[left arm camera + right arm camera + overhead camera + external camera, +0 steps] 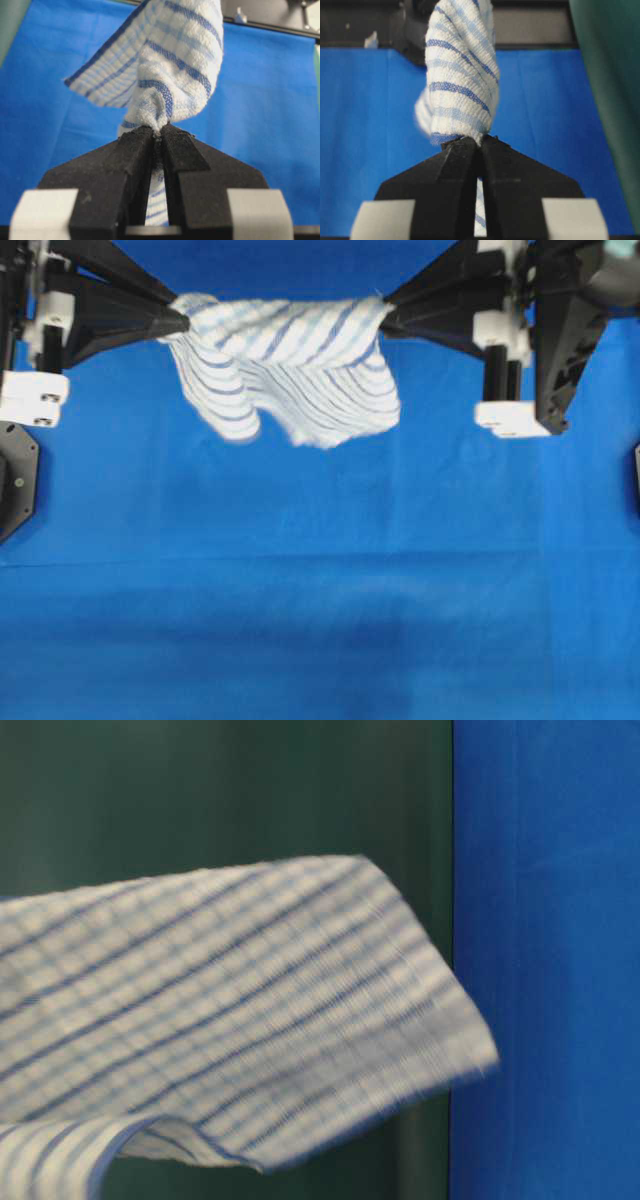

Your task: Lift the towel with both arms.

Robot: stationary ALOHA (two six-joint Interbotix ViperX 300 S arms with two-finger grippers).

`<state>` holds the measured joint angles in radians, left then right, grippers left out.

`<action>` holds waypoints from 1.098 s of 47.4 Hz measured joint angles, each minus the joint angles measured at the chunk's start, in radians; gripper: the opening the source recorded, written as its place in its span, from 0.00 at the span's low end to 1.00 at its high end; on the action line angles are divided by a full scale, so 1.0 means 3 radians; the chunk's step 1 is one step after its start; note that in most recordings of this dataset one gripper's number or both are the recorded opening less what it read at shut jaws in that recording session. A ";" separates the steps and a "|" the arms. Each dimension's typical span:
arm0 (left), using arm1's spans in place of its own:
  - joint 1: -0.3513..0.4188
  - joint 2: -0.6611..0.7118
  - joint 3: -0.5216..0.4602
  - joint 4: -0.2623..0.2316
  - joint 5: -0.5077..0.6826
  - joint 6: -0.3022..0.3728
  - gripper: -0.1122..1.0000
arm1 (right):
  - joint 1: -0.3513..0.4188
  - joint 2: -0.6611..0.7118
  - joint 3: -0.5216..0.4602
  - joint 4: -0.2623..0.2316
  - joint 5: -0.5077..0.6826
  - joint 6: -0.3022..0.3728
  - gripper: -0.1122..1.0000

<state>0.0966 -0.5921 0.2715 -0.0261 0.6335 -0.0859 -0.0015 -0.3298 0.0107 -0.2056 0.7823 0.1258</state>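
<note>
**One towel held up between two arms**

Two sets of jaws were in view, and both were clamped tight on the one towel (pixel 285 365). In the left wrist view the left gripper (pixel 158 134) had its black fingers (pixel 125 160) pressed together on a bunched corner of the striped cloth, with a strip of fabric showing down in the slit between them. The right wrist view showed the same at the right gripper (pixel 479 141): fingers (pixel 510 175) pinched shut on a gathered corner, and the cloth rising away from the tips as a twisted roll.

From overhead, the left gripper (pixel 180 328) met the towel at its left end and the right gripper (pixel 388 310) at its right end. The towel's long axis ran left to right across the upper part of that view, stretched between the two tips. Its upper edge was drawn fairly taut; the rest hung below in loose folds, clear of the blue sheet (pixel 320 590) that covered the tabletop. The stripes ran slantwise over the folds.

The two arms (pixel 100 305) came in from opposite sides. Each carried white plastic blocks (pixel 510 418).

At table level only a blurred, tilted flap of the towel (pixel 230 1010) showed, against a dark green backdrop (pixel 200 790).
</note>
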 measured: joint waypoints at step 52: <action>-0.0118 0.0031 0.0205 0.0000 -0.0256 0.0000 0.93 | 0.0005 0.0000 0.0031 -0.0015 0.0036 -0.0061 0.67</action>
<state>0.0614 -0.5829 0.3329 -0.0261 0.5568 -0.0859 0.0000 -0.3298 0.0199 -0.2102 0.7931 0.1074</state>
